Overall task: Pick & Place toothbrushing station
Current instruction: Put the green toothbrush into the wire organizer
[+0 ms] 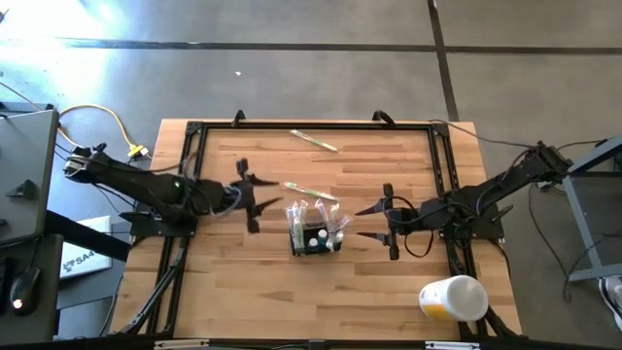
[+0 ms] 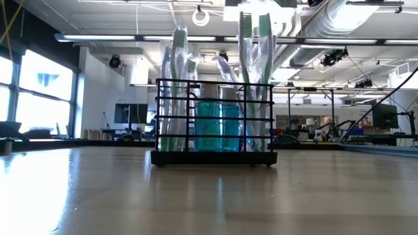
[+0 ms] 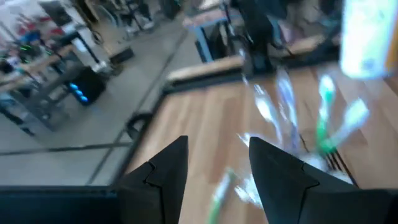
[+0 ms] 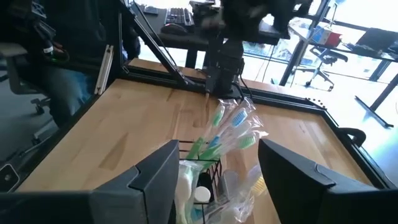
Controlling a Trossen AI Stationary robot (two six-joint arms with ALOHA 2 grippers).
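You have the toothbrushing station (image 1: pixel 313 236), a small black wire caddy, standing upright on the wooden table (image 1: pixel 292 301) near its middle, between the two arms. It holds several wrapped toothbrushes (image 2: pixel 251 39) standing on end and two blue-tinted bottles (image 2: pixel 214 127) inside the wire walls. Your left gripper (image 1: pixel 251 194) hangs just beside the caddy on its left, jaws apart and holding nothing; the left wrist view shows the table and a loose toothbrush between its fingers (image 3: pixel 163 177). Your right gripper (image 1: pixel 387 224) sits near the caddy on its right, jaws spread wide and also empty, pointed at the brushes. Two wrapped toothbrushes lie loose on the table: one (image 1: pixel 311 191) just behind the caddy and near the left gripper, another (image 1: pixel 315 140) well apart toward the far edge. A white-and-yellow tub stands upright near the right front corner. Judged from this, the job is partly done: most brushes are stowed, while the two loose ones remain to be picked and placed. Neither claw has a grip on anything yet.
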